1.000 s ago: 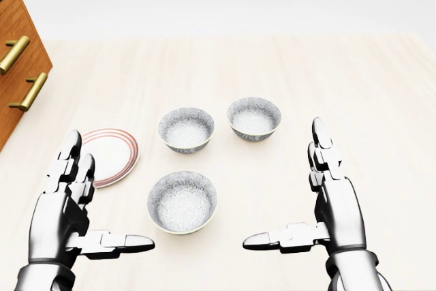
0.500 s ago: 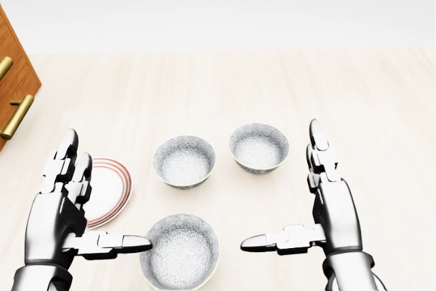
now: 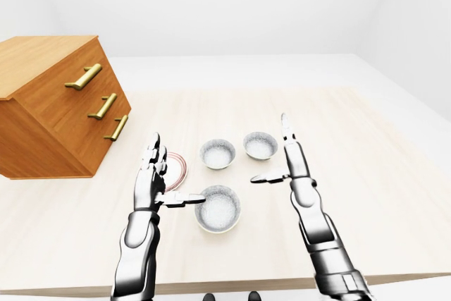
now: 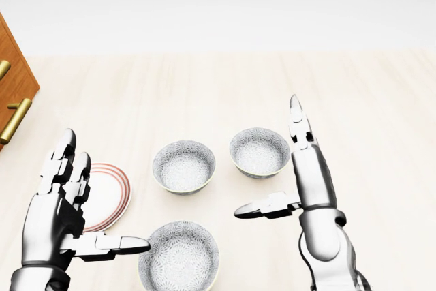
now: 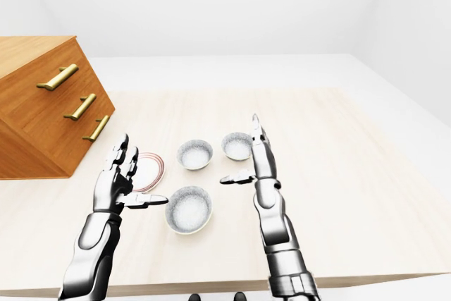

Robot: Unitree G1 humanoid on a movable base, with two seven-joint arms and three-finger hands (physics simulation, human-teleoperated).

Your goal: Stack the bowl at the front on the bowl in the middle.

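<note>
Three grey speckled bowls stand on the pale wooden table point(image 4: 381, 100). The nearest bowl point(image 4: 179, 258) is at the bottom of the head view, the middle bowl point(image 4: 184, 166) above it, and a third bowl point(image 4: 259, 151) to the right. My left hand point(image 4: 103, 195) is open, its thumb reaching to the nearest bowl's left rim. My right hand point(image 4: 267, 158) is open and upright beside the third bowl, thumb pointing left over the gap between the bowls. Neither hand holds anything.
A white plate with red rings point(image 4: 105, 195) lies left of the bowls, partly behind my left hand. A wooden drawer chest with brass handles point(image 3: 56, 103) stands at the table's left. The table's near edge point(image 3: 232, 283) runs below the arms.
The whole picture has shifted down as the camera moved. My right hand has gone up and left, nearer the right-hand bowl. The left hand keeps its pose by the nearest bowl.
</note>
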